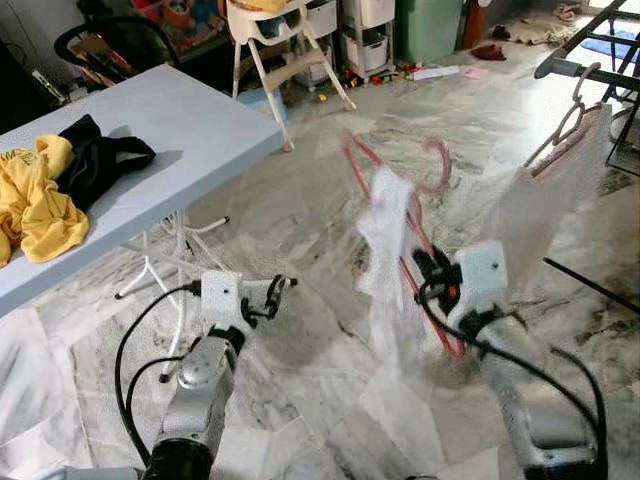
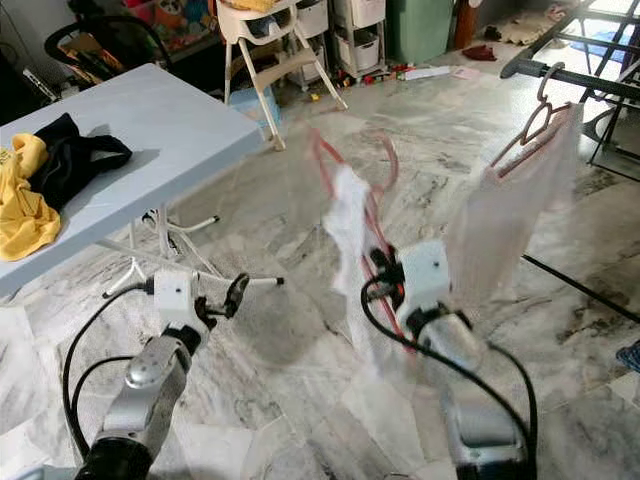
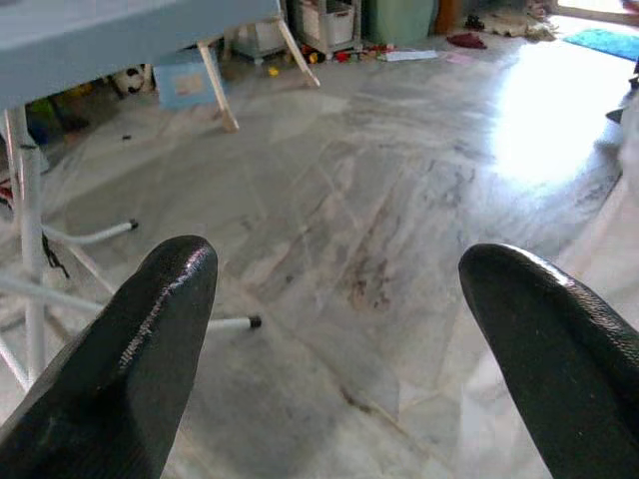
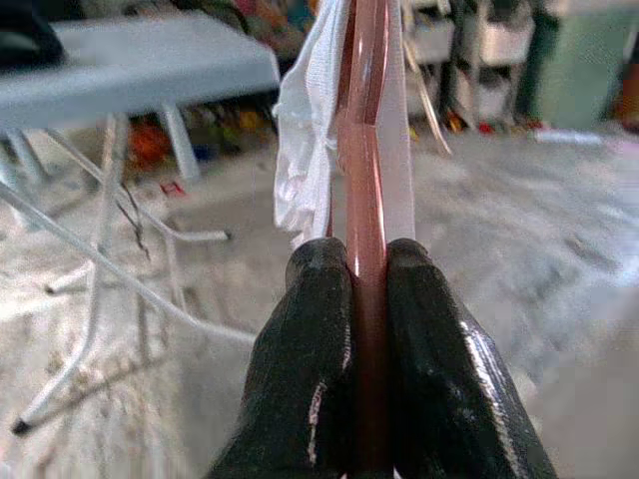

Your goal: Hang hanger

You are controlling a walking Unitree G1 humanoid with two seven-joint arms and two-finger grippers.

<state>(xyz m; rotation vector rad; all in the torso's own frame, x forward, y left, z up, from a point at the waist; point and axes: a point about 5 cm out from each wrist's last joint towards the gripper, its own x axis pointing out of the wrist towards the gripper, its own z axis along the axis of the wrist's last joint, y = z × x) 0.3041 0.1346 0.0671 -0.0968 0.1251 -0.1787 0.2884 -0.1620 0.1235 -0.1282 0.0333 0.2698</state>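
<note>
The right gripper [image 4: 367,289] is pinching a pink hanger [image 1: 398,190] draped with a white cloth [image 1: 385,250], holding it up over the marble floor [image 1: 300,200]; motion is blurring its hook. The left gripper [image 3: 339,329] is hanging low, fingers spread wide, by the table [image 1: 170,130]

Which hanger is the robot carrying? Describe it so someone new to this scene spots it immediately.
Start at the dark drying rack at upper right, where one pink hanger with a white cloth already hangs. Nearer, mid-frame over the marble floor, the right gripper pinches the red hanger. Unlike its neighbour, it is blurred, off the rack, with white cloth bunched along one side.
</note>
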